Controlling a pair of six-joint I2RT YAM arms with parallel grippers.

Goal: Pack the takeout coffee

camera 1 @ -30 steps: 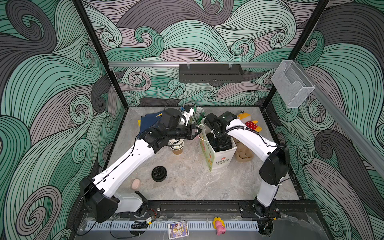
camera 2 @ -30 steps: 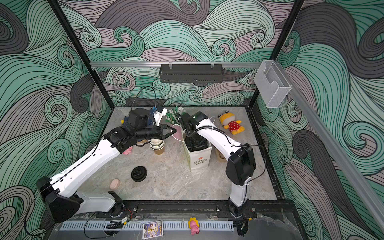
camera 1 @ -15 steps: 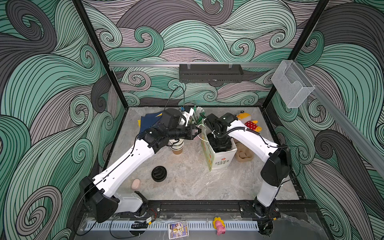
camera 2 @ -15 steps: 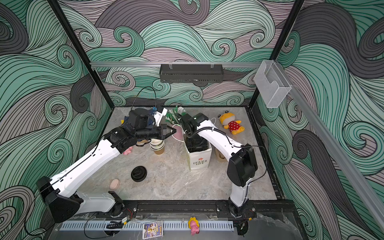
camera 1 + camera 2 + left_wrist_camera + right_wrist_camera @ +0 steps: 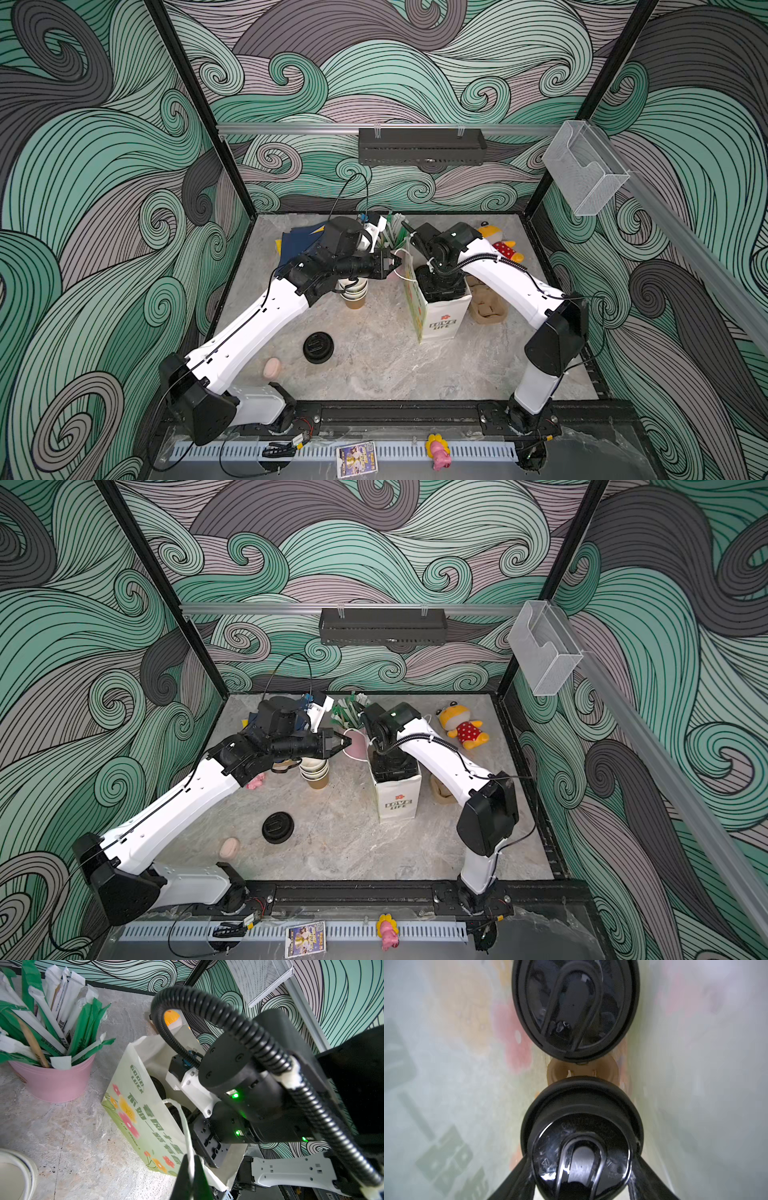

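Observation:
A white paper bag (image 5: 440,324) (image 5: 397,804) with a flower print stands upright at mid-table. My left gripper (image 5: 392,262) (image 5: 190,1167) is shut on the bag's white handle (image 5: 182,1118), holding the mouth open. My right arm reaches down into the bag, so in both top views its gripper is hidden. In the right wrist view my right gripper (image 5: 581,1169) is shut on a takeout coffee, and only that cup's black sip lid (image 5: 581,1147) shows. A second lidded takeout coffee (image 5: 575,1007) sits just beyond it in the bag, over a brown holder (image 5: 556,1072).
A stack of paper cups (image 5: 354,291) stands left of the bag, under my left wrist. A loose black lid (image 5: 318,347) and a pink lump (image 5: 272,368) lie nearer the front. A pink cup of straws (image 5: 52,1082), a yellow plush toy (image 5: 461,729) and a brown tray (image 5: 488,307) surround the bag.

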